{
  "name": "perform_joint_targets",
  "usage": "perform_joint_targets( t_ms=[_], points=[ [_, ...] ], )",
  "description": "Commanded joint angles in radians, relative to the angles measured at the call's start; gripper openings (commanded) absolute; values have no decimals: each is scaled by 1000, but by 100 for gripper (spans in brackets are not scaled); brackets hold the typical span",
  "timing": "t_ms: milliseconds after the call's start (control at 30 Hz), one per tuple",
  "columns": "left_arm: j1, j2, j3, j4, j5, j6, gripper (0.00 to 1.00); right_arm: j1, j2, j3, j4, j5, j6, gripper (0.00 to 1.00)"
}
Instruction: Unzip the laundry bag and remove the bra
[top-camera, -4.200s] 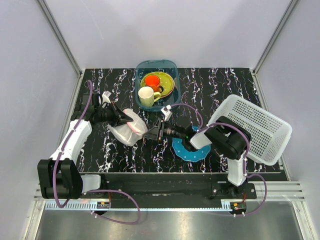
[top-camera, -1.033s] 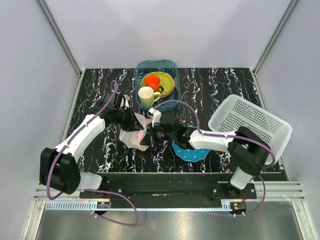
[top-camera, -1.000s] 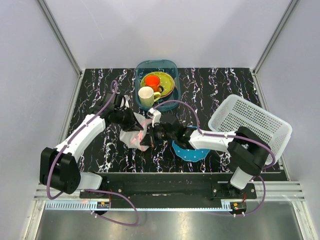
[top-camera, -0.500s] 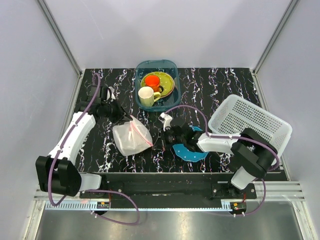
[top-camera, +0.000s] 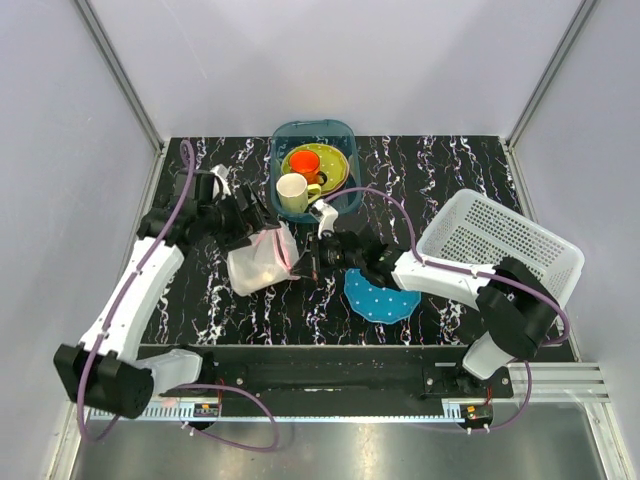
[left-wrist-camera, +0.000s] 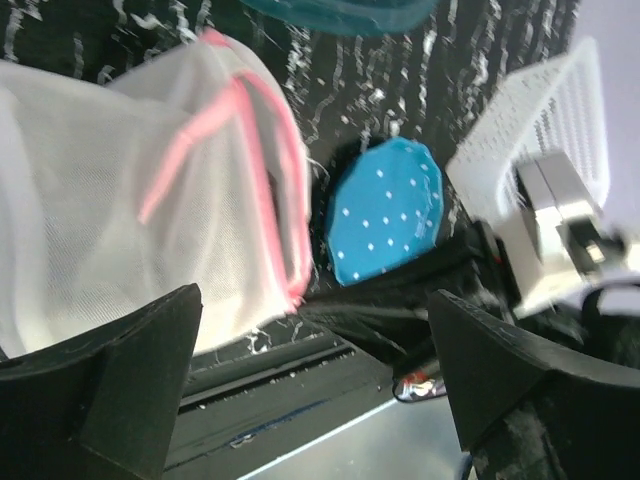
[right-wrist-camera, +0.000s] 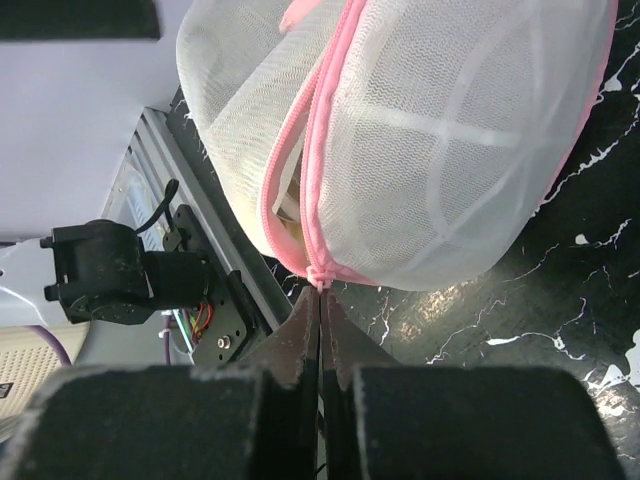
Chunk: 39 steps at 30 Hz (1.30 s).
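1. A teal tub (top-camera: 312, 126) stands at the far middle of the black marbled tabletop (top-camera: 430, 170). It holds a yellow-green plate, an orange cup and a cream mug (top-camera: 292, 190), and its near edge is close behind the bag.
2. A white perforated basket (top-camera: 505, 250) sits tilted at the right. A blue dotted plate (top-camera: 380, 298) lies flat to the near right of the bag, just beside the right arm.
3. The laundry bag (top-camera: 268, 245) rests left of centre between the two arms, its pink zipper trim facing right. The bra (top-camera: 256, 272) shows only as a tan shade through the mesh, inside the bag.
4. The right pincer (right-wrist-camera: 320, 292) reaches in from the right, its fingers pressed together on the zipper pull (right-wrist-camera: 319, 275) at the bag's right edge. The trim above the pull is parted into a narrow slit.
5. The left pincer (top-camera: 255, 222) is at the bag's far-left edge. In its wrist view the fingers are spread wide, and the bag lies by one finger only.
6. Half a second ago the bag lay nearer and flatter, the left pincer was shut at its far edge, and the right pincer was lower right. The left has since opened and risen; the right has moved up and left.
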Motion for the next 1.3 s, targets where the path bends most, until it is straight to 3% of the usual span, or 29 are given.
perform_joint_targets(
  t_ms=[0, 133, 467, 600, 633, 733, 1067, 1267],
  points=[
    [-63, -73, -60, 11, -13, -62, 97, 6, 9, 25, 25, 17, 24, 0],
    [-88, -64, -164, 102, 1, -114, 93, 6, 6, 20, 4, 20, 0, 0],
    [-152, 37, -212, 255, 18, -174, 80, 8, -18, -13, -7, 32, -8, 0],
    [-177, 98, -192, 270, 6, -173, 54, 6, -30, -24, -4, 36, -8, 0],
    [-183, 105, -186, 272, 7, -171, 35, 6, -37, -27, -7, 37, -11, 0],
    [-182, 114, -136, 235, 3, -147, 0, 6, -55, -43, -21, 55, -19, 0],
    [-77, -19, -5, 141, 32, -139, 0, 6, -46, -251, 25, 152, -21, 0],
    [-19, 13, -32, 140, 21, -104, 0, 14, -87, -225, -1, 121, -10, 0]
  ],
)
